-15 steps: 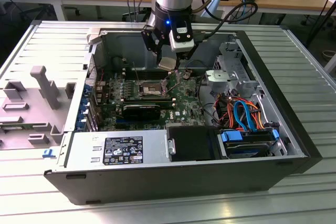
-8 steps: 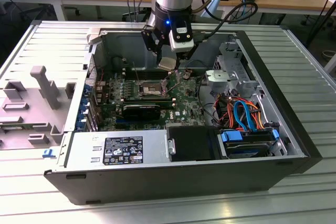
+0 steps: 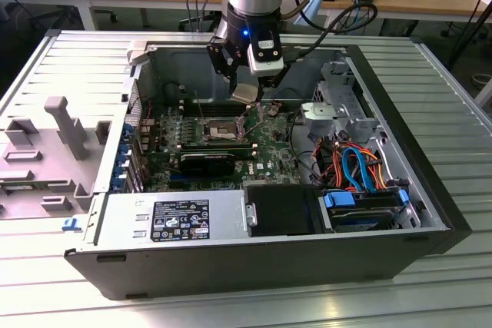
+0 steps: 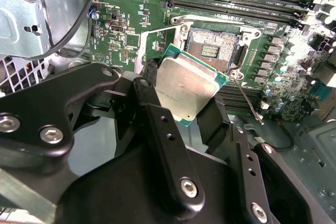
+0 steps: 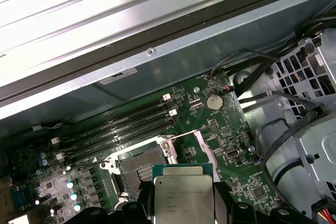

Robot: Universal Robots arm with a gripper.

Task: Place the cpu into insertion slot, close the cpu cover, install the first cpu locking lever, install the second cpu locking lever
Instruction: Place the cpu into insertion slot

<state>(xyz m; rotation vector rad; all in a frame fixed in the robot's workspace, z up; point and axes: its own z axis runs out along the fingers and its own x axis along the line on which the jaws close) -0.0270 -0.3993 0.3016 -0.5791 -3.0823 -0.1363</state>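
In the exterior view my gripper (image 3: 247,88) hangs inside the open computer case, shut on the cpu (image 3: 246,94), a flat silvery square. It is held above the green board, a little toward the exterior view's right of the insertion slot (image 3: 217,128). In the second wrist view the black fingers (image 4: 157,124) clamp two edges of the cpu (image 4: 188,85), and the insertion slot (image 4: 212,45) lies bare beyond it with its dark centre showing. The cpu cover (image 5: 202,148) stands raised beside the insertion slot (image 5: 139,166). A thin wire lever (image 4: 247,98) sticks out, unlatched.
Long black memory slots (image 5: 121,127) run behind the socket. A grey power supply (image 3: 173,217) and a black block (image 3: 280,209) sit at the case front. Coloured cables (image 3: 350,163) and a metal drive cage (image 3: 338,101) fill the exterior view's right. The case wall (image 5: 157,61) rises close by.
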